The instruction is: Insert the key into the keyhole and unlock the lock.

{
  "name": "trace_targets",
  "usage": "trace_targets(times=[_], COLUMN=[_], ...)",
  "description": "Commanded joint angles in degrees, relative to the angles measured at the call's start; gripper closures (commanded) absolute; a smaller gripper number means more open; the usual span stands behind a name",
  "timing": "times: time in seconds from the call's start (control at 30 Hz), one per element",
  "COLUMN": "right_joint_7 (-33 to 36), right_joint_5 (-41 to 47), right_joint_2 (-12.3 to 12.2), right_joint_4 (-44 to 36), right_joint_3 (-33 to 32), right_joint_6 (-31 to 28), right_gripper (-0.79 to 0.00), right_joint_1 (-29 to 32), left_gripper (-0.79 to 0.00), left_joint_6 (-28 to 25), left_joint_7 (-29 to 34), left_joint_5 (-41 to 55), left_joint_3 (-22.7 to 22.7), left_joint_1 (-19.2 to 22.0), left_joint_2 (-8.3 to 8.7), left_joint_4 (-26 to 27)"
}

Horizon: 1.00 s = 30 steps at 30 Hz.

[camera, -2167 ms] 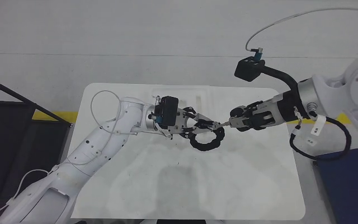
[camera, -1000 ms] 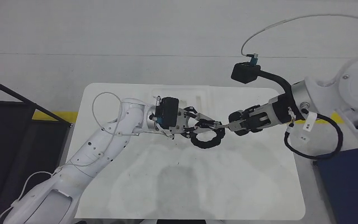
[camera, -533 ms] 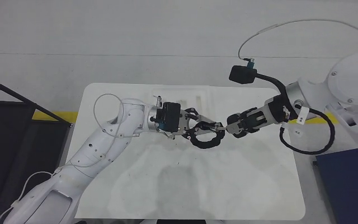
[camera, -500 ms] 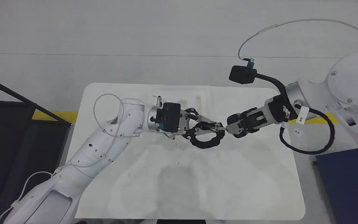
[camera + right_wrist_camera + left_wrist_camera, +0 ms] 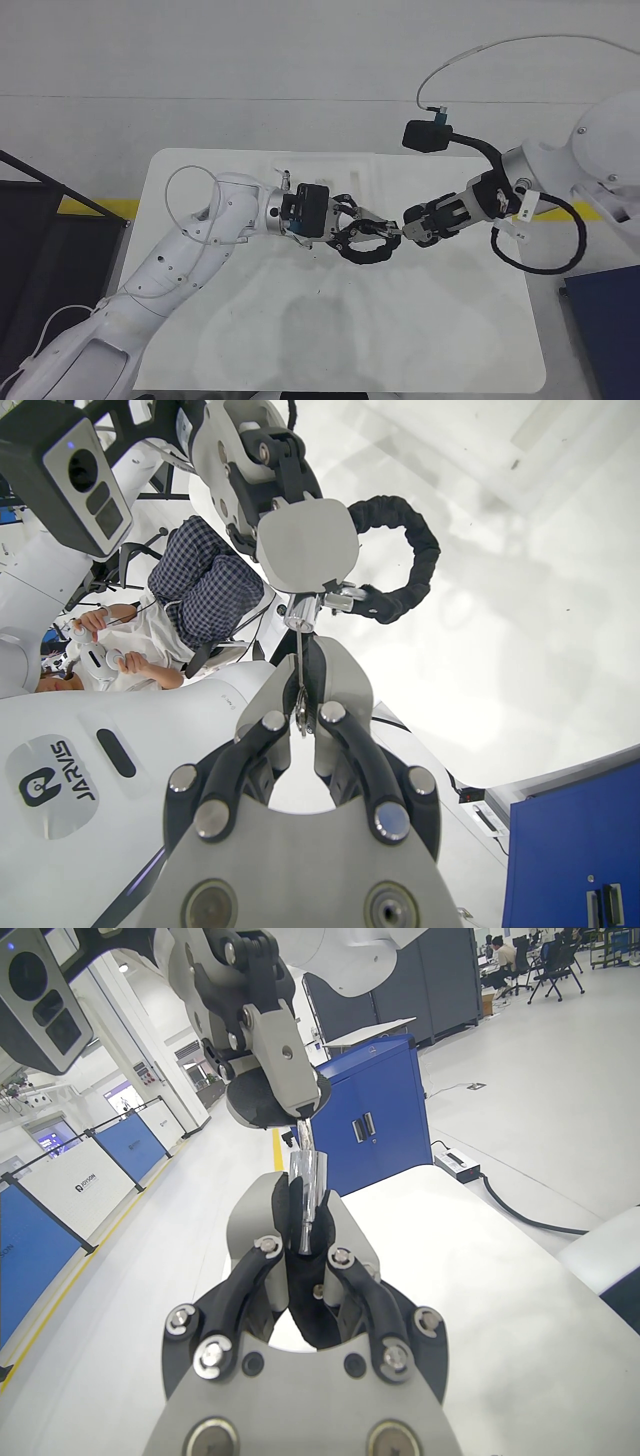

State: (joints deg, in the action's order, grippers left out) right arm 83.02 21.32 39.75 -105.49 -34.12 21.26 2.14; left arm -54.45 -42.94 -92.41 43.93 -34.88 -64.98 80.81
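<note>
Above the white counter [image 5: 440, 330], the left gripper [image 5: 368, 229] has its fingers closed on the silver cylindrical lock with a black sleeved cable loop [image 5: 365, 255]. The cylinder sits between the pads, its keyhole end protruding past the fingertips. To the right, the thin silver key [image 5: 300, 652] is pinched in the closed fingers of the right gripper [image 5: 410, 227], its tip meeting the keyhole.

Bright, even overhead light w/ glare on white table [image 5: 450, 330] (wrist views bulge at edges).
</note>
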Motion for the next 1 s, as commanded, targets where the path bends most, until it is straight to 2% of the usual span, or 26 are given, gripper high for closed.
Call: trace_targets(times=[0.0,0.97], right_joint_7=[-0.1,-1.5], right_joint_5=[-0.1,-0.3], right_joint_2=[0.1,1.1], right_joint_4=[-0.1,0.0], right_joint_3=[0.6,5.5], right_joint_6=[0.1,1.5], right_gripper=[0.0,0.0], right_joint_1=[-0.4,-3.3], left_gripper=[0.0,0.0], left_joint_6=[-0.1,-2.6], left_joint_7=[0.2,2.5], left_joint_5=[0.2,0.5], left_joint_3=[0.0,-0.7], left_joint_1=[-0.1,0.0], left_joint_2=[-0.04,-0.62], left_joint_4=[0.1,0.0])
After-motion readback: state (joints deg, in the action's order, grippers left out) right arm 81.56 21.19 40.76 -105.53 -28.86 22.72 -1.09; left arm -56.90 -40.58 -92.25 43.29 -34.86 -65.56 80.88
